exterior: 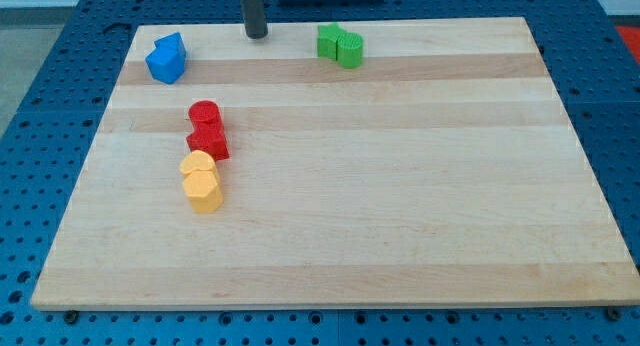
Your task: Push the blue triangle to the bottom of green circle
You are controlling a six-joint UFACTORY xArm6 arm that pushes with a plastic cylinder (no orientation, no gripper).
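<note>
Two blue blocks touch each other at the board's top left: one point(175, 47) with a pointed, triangle-like top and one point(161, 66) just below and left of it. Two green blocks touch at the top middle: a round one point(350, 51) on the right and another point(328, 40) whose shape I cannot make out. My tip point(257, 35) rests on the board's top edge, between the blue pair and the green pair, touching neither.
A red round block point(204, 113) and a red star-like block point(209, 142) sit left of centre. Two yellow blocks point(198, 166) point(204, 192) sit just below them. The wooden board point(400, 206) lies on a blue perforated table.
</note>
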